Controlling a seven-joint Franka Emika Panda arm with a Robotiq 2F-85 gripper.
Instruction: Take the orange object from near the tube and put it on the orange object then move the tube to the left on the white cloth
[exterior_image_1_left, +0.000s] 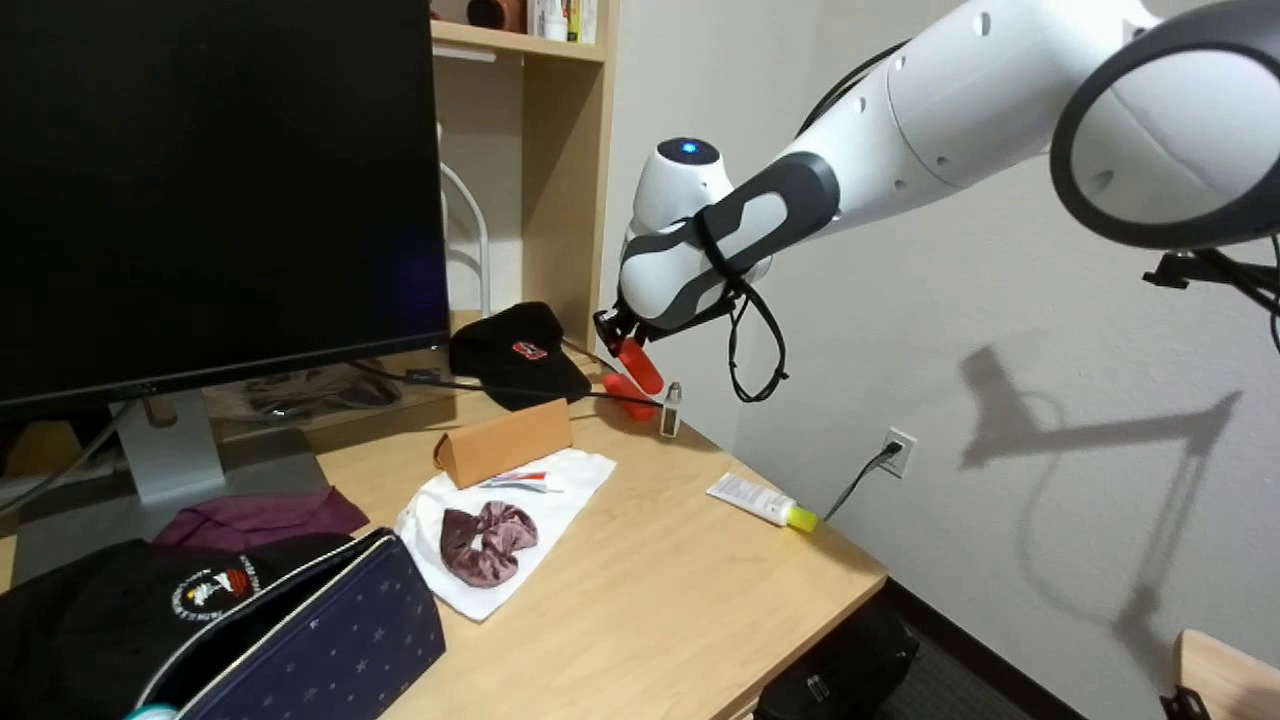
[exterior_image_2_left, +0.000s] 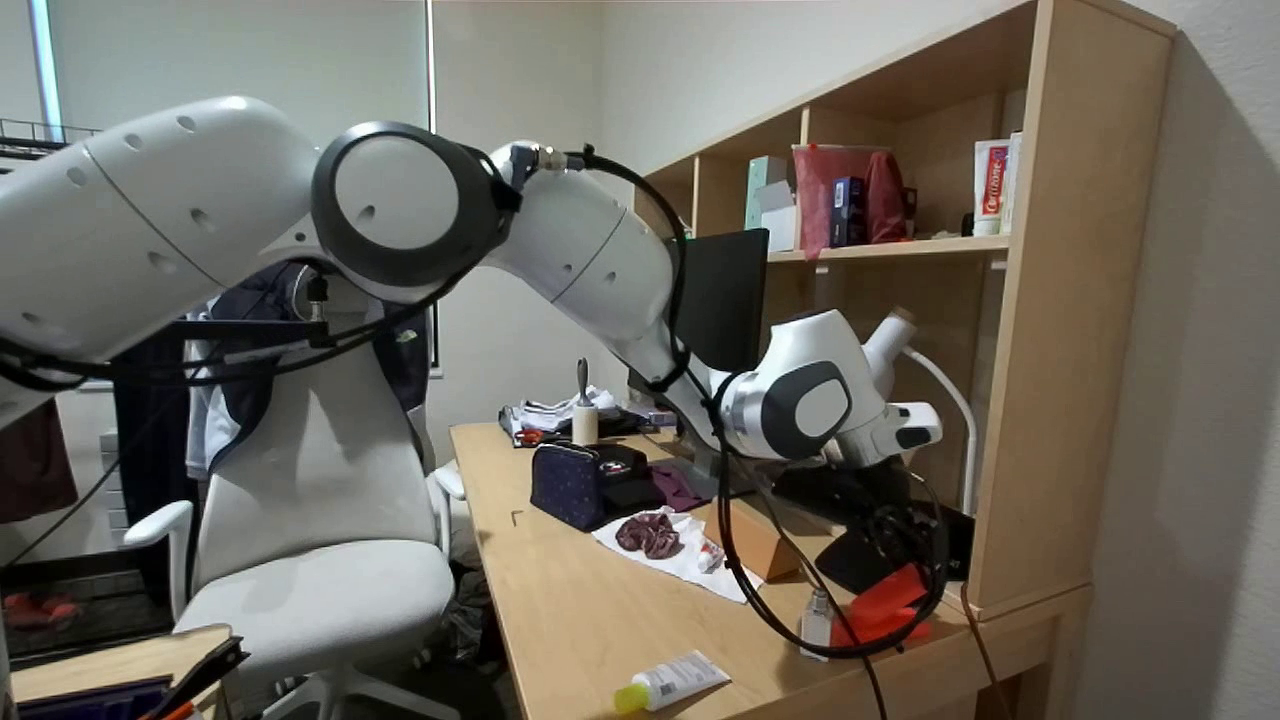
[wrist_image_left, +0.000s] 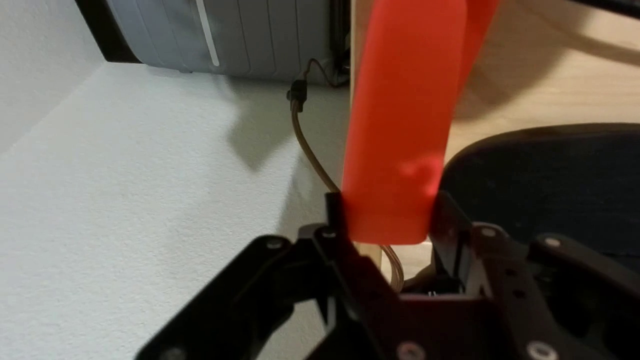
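- Currently, over a wooden tabletop (exterior_image_1_left: 640, 570), the black end effector (wrist_image_left: 387, 220) is clamped around one end of an orange-red strip (wrist_image_left: 402, 125).
- Below that strip, a second orange-red piece (exterior_image_1_left: 622, 384) lies on the tabletop; whether the two touch, I cannot tell.
- Just beside the second piece stands a small clear bottle (exterior_image_1_left: 671, 412), upright, its contents too small to make out.
- A white tube (exterior_image_1_left: 750, 497) with a yellow-green cap lies near the tabletop's edge, well apart from the white cloth (exterior_image_1_left: 560, 502).
- On the cloth rest a plum scrunchie (exterior_image_1_left: 490, 568) and a small printed packet (exterior_image_1_left: 520, 482); a tan triangular case (exterior_image_1_left: 512, 440) sits at one edge, its inside hidden.
- A navy star-patterned pouch (exterior_image_1_left: 335, 640) gapes at its zip, dark within; something teal and white (exterior_image_1_left: 152, 712) shows at its mouth.
- In an exterior view, a wooden shelf unit (exterior_image_2_left: 1075, 330) holds a red bag (exterior_image_2_left: 818, 185), a dark blue box (exterior_image_2_left: 848, 212) and a white-and-red package (exterior_image_2_left: 990, 187).
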